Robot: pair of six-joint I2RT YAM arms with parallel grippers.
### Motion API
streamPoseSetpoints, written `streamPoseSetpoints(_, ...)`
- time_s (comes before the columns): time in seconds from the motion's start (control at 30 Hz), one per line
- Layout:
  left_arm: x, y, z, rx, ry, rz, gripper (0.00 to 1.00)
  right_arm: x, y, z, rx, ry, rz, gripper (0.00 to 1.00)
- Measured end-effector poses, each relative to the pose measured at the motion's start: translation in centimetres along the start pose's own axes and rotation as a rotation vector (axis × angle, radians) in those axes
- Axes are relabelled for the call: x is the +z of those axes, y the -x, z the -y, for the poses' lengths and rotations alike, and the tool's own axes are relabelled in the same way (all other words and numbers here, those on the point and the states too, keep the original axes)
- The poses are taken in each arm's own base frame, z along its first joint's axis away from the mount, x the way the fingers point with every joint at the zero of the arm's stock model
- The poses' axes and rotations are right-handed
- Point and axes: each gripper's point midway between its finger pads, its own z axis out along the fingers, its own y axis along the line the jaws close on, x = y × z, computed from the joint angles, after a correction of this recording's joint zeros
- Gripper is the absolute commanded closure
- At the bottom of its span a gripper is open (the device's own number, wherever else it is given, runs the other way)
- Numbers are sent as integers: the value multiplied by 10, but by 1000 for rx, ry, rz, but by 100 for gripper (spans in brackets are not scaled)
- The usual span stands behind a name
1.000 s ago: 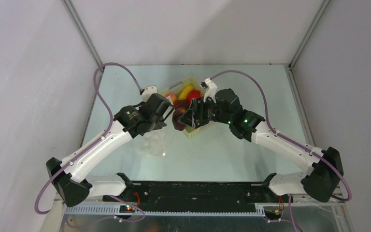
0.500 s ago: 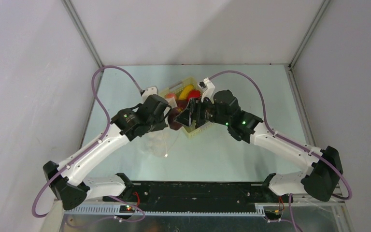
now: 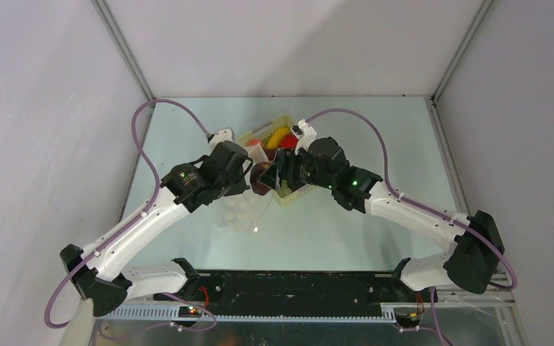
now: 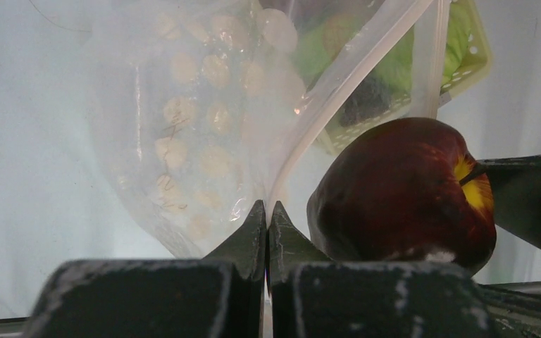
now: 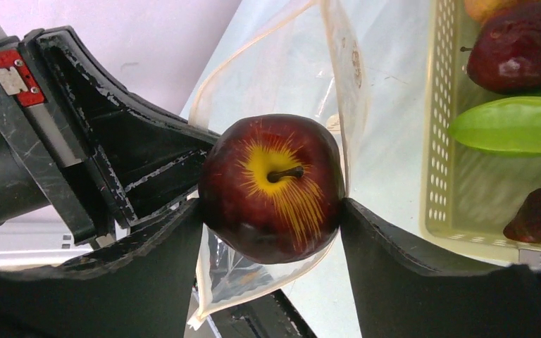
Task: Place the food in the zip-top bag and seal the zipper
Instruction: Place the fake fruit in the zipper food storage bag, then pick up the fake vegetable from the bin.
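Holding the apple (image 5: 273,186) mid-frame in the right wrist view, my right gripper (image 5: 270,211) has its jaws clamped on both sides of it, right at the mouth of the bag (image 4: 197,141). My left gripper (image 4: 266,220) is pinched tight on the zipper (image 4: 352,77) edge, bottom centre of its view. I worry the mouth looks slack and narrow. The apple could catch the rim, drag it out of that pinch, or drop beside the bag. Other food (image 5: 518,127) sits in the basket (image 5: 433,141), upper right.
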Motion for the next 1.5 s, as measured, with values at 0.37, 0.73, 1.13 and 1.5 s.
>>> streamPoseSetpoints(0.37,2,-3,-2,1,2,-3,100,0,0,3,9,-22,6,1)
streamPoseSetpoints(0.73,0,-2,-2,-7,1,2,100,-19,12,1,-12,-42,46,1)
streamPoseSetpoints(1.13,1,3,-7,-7,26,29,100,-53,46,108,69,-372,123,0)
streamPoseSetpoints(1.5,5,2,-12,5,64,28,100,-41,23,181,48,-673,87,1)
